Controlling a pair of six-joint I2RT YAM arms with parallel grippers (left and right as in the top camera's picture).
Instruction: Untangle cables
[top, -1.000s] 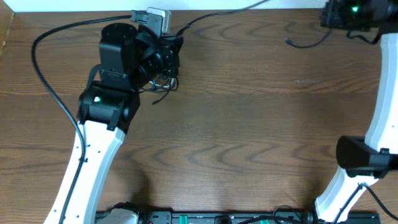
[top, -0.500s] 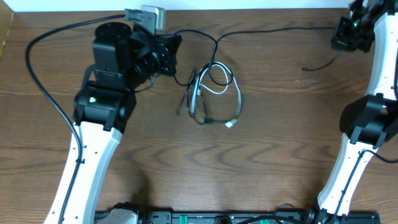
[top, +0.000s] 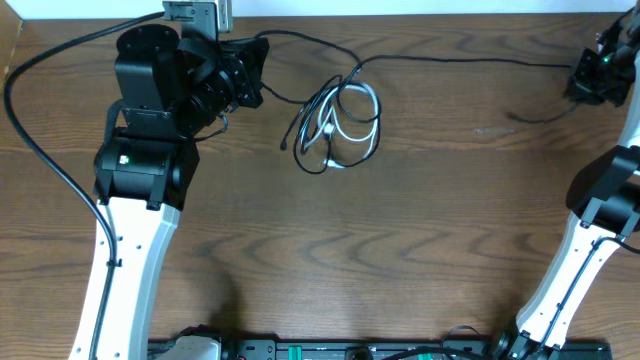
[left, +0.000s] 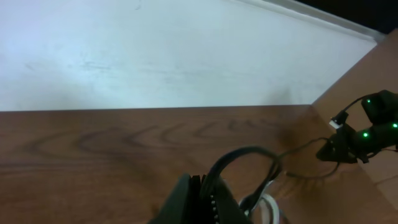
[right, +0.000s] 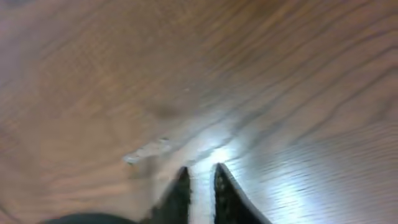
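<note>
While both arms sit out at the far corners, the cables (top: 338, 122) are mostly one loose knot hanging in the air, far side, a bit left of centre. The white/grey cable (top: 370, 112) loops through the black ones there. A long black cable (top: 470, 62) leaves the far side of the knot and runs along the far edge, right across to the right gripper (top: 598, 78). A loose tail (top: 528, 116) lies just near of that run. A short black lead (top: 282, 98) goes from the knot's left side to the left gripper (top: 256, 78).

Left gripper: fully closed. The lead runs straight into it, so I read it as pinched on that black cable; the contact itself is hidden under the wrist.

Right gripper: the wrist view shows the tips cracked apart with bare wood in the gap and no cord between them. It's blurry, so I can't tell if the cord is caught deeper in.

Step, my read: pull-apart phase. One black strand is stretched out to the right; the knot is loose but not separated.

Next move calls for:
- Left acts as the anchor.
- Right needs either a definite grip on the long strand or a clean drop.
- Then go for the white/grey loop on the knot's right side and draw it clear of the black loops, taking a single strand, not the bundle.

Risk: dragging the whole knot instead of freeing one cord.
</note>
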